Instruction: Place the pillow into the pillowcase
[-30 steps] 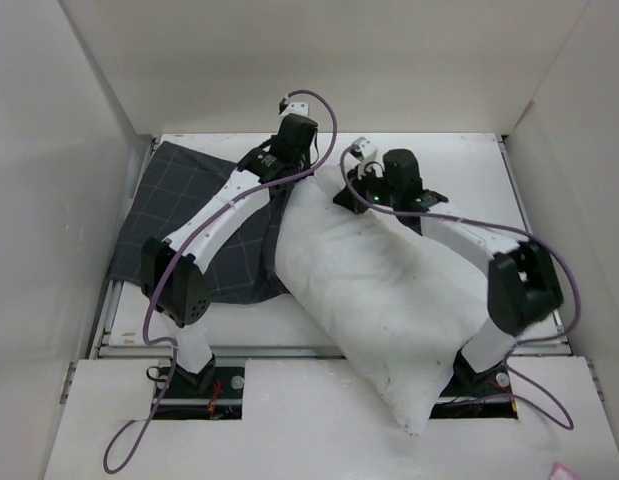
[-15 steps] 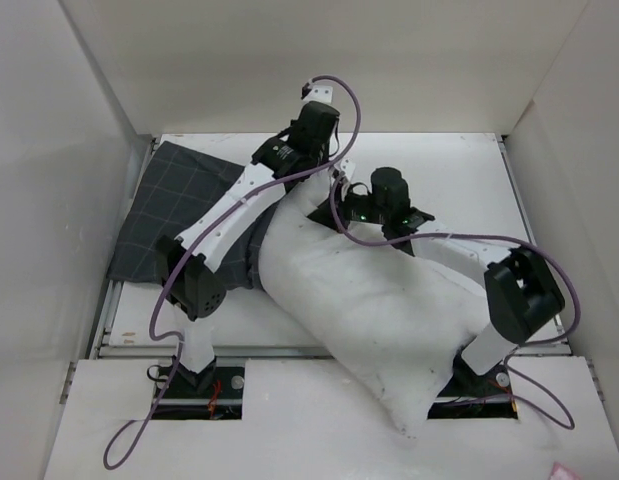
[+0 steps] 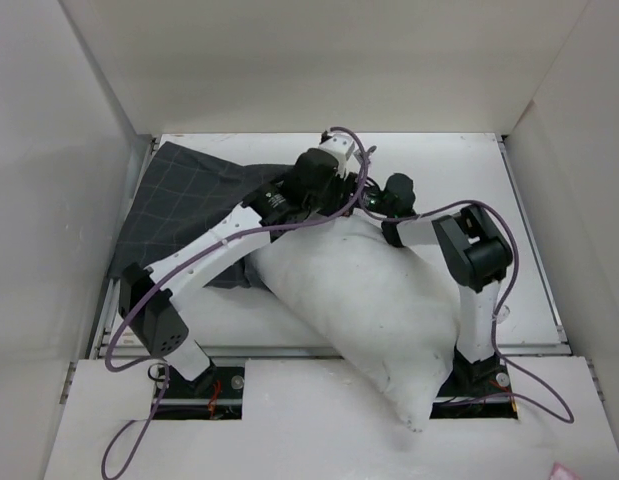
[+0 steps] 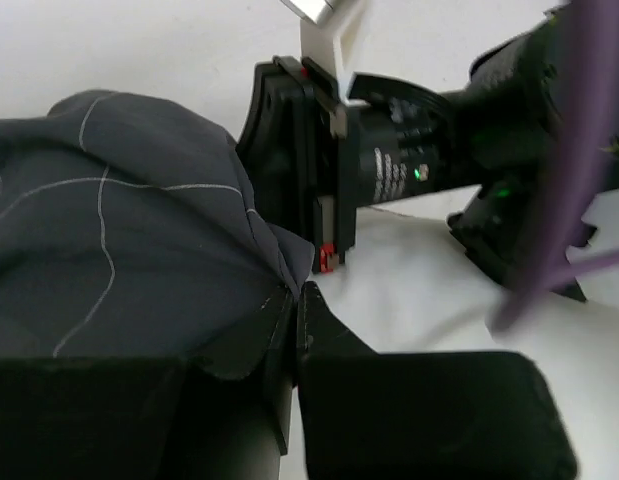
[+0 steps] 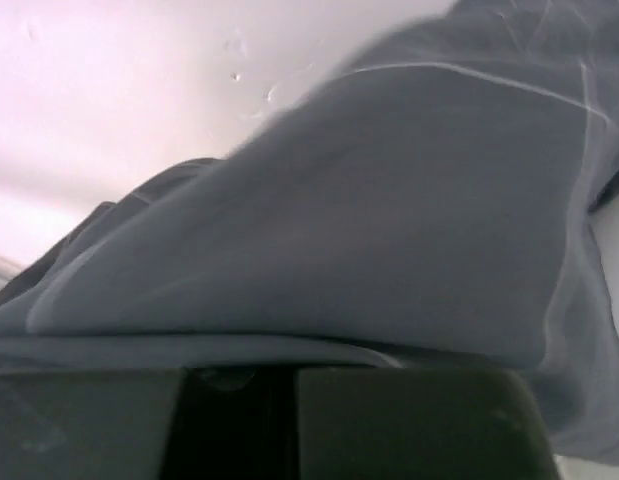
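Note:
The white pillow (image 3: 369,290) lies diagonally across the table, its near corner hanging over the front ledge. The dark grid-lined pillowcase (image 3: 189,205) is spread at the left, with one edge drawn right to the pillow's far end. There my left gripper (image 3: 339,200) and right gripper (image 3: 369,203) meet tip to tip. The left wrist view shows the left gripper (image 4: 297,292) shut on a fold of pillowcase (image 4: 119,230), with pillow (image 4: 419,300) beside it. Pillowcase cloth (image 5: 369,200) fills the right wrist view, its hem running into the shut right gripper (image 5: 279,375).
Tall white walls (image 3: 49,150) close in the table on the left, back and right. A raised white ledge (image 3: 309,400) runs along the front by the arm bases. Purple cables (image 3: 344,140) loop above both wrists. The right arm's elbow (image 3: 474,250) stands over the pillow.
The left gripper has swung right along the pillow's far end, dragging the pillowcase edge with it. The right arm has folded, its gripper barely moving as the left one came to meet it. The pillow's far end shifted left.

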Action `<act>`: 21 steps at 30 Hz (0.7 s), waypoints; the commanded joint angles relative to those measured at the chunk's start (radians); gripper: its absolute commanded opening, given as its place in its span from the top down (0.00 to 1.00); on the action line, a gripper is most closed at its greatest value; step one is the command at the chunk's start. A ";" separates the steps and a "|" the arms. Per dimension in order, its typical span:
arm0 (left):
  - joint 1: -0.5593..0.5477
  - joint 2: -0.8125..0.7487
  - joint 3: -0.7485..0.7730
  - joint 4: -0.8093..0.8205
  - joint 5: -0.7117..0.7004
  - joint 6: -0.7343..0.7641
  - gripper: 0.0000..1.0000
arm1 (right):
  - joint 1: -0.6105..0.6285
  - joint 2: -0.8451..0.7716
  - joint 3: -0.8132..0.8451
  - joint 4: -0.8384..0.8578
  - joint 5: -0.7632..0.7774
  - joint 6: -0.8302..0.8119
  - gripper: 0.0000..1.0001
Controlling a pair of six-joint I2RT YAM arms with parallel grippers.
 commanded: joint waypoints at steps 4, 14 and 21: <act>-0.001 -0.008 0.017 0.175 -0.003 0.002 1.00 | 0.073 -0.038 -0.020 0.673 -0.158 0.244 1.00; -0.001 0.265 0.383 0.131 -0.269 0.002 1.00 | 0.184 -0.046 0.033 0.652 -0.348 0.327 1.00; -0.063 0.129 0.169 0.186 -0.197 -0.073 1.00 | 0.087 0.070 0.131 0.667 -0.138 0.436 1.00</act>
